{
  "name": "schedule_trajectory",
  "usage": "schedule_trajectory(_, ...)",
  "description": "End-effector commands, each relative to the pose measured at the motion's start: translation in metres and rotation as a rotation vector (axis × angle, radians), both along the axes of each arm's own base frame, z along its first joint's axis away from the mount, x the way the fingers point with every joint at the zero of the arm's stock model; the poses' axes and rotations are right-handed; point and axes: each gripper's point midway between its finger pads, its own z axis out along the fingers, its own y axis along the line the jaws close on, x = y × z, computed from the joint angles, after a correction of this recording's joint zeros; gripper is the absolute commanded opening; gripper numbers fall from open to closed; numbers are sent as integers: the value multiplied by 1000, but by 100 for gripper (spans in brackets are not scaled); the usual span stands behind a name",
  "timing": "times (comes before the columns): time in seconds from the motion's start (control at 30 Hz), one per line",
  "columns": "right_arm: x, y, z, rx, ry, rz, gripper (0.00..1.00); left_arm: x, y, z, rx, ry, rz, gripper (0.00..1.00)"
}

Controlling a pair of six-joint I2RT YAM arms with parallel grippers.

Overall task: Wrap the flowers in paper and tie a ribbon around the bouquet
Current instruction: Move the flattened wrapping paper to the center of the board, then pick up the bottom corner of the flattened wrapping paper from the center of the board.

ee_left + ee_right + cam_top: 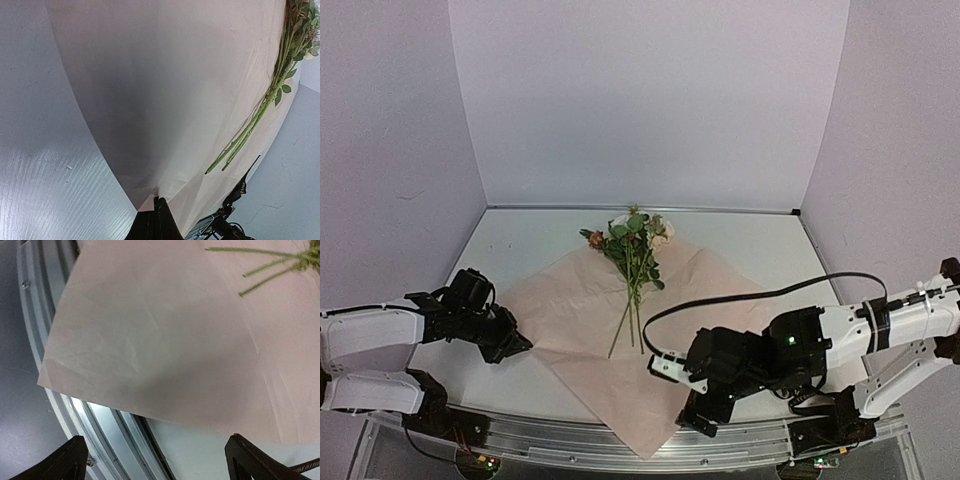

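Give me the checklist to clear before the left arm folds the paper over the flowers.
1. Left gripper shut on the paper's left corner: ok.
2. Flowers lying on the paper, stems toward the near corner: ok.
3. Right gripper open and empty: ok.
4. Right gripper off the paper: cannot tell; it hangs over the near right edge.
5. Paper fully on the table: not ok; its near corner overhangs the front rail.
6. Ribbon laid ready: cannot tell; only a short stretch shows.
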Motion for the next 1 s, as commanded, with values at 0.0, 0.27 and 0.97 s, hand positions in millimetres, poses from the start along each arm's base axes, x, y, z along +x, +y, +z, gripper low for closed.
schedule_trajectory(0.0, -18, 39, 6, 77, -261, 258, 98, -3, -4, 13, -40, 21, -31, 0)
schedule_trajectory(0.27, -65, 65, -6, 110, -414, 505, 98, 0, -1, 20, -68, 30, -18, 0)
schedule_trajectory(0.97, -69, 114, -17, 6, -700, 538, 25, -5, 10, 19, -50, 38, -13, 0)
